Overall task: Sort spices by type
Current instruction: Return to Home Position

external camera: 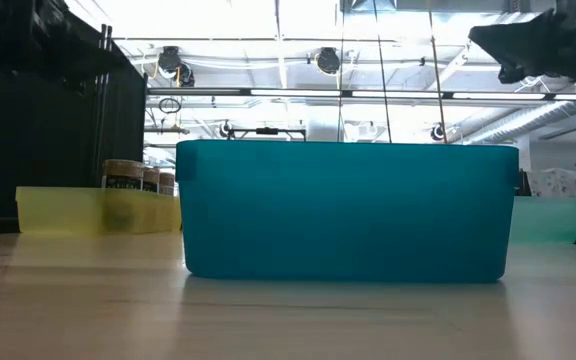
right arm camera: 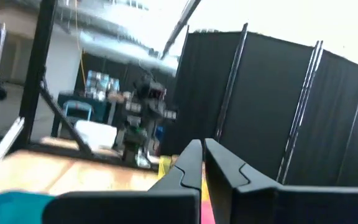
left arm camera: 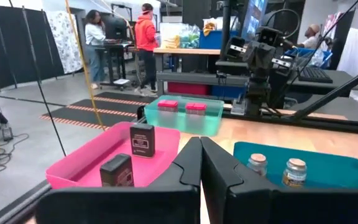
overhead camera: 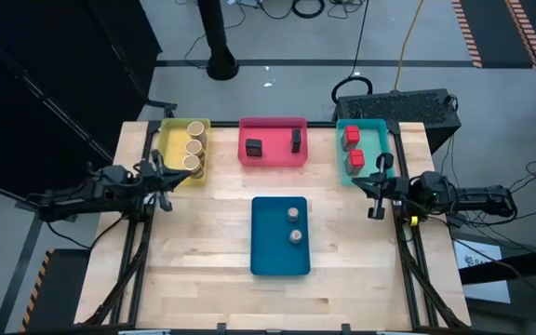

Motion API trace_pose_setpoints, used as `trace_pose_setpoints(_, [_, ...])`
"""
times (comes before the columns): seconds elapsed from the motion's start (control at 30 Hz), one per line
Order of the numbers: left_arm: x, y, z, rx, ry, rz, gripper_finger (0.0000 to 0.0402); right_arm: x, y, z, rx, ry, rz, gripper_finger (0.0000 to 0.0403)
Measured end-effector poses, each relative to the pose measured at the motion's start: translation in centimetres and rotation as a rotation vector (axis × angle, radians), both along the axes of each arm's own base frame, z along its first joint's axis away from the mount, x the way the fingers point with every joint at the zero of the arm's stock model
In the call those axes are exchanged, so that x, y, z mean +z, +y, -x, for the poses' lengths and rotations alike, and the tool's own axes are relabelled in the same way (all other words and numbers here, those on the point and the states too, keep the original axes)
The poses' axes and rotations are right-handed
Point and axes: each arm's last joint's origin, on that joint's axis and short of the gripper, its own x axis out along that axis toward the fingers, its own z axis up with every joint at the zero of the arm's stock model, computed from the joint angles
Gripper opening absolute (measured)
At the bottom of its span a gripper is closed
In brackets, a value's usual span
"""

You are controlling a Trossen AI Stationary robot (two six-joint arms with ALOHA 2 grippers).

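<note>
Both arms parked at the table's (overhead camera: 203,270) edges, left gripper (left arm camera: 201,143) by the yellow bin (overhead camera: 170,140) of tan jars (overhead camera: 194,147), right gripper (right arm camera: 202,146) by the green bin (overhead camera: 372,140) of red boxes (overhead camera: 352,138), each with fingers pressed together, dark boxes (overhead camera: 254,147) in the pink bin (overhead camera: 275,156), grey round jars (overhead camera: 294,215) in the blue bin (overhead camera: 273,249).

Bare table (overhead camera: 194,251) lies open either side of the central blue tray (overhead camera: 268,256), while the yellow bin (overhead camera: 173,140), pink bin (overhead camera: 273,140) and green bin (overhead camera: 375,140) line the far edge, with the left end effector (overhead camera: 167,183) and right end effector (overhead camera: 372,191) flanking.
</note>
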Motion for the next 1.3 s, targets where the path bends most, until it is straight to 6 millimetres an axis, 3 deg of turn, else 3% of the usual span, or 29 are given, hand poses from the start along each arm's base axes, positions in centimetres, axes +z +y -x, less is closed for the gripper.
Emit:
trace_pose_setpoints(0.13, [-2.2,0.0,-1.1,-0.025,-0.013,-0.001,0.0004,-1.4,0.1,0.0,0.024,-0.038,-0.008,0.0])
trace_pose_setpoints(0.33, [-5.0,0.0,-2.2,-0.061,-0.054,-0.054,0.0004,-1.6,0.2,-0.1,0.088,-0.004,-0.047,0.0])
trace_pose_setpoints(0.77, [-4.8,0.1,-2.1,0.003,-0.059,-0.083,0.001,-1.4,0.3,0.0,0.092,-0.03,0.049,0.0])
trace_pose_setpoints(1.3, [-5.0,0.2,-2.1,0.008,-0.041,-0.08,0.0028,-1.7,0.3,-0.2,0.093,0.008,0.019,0.0])
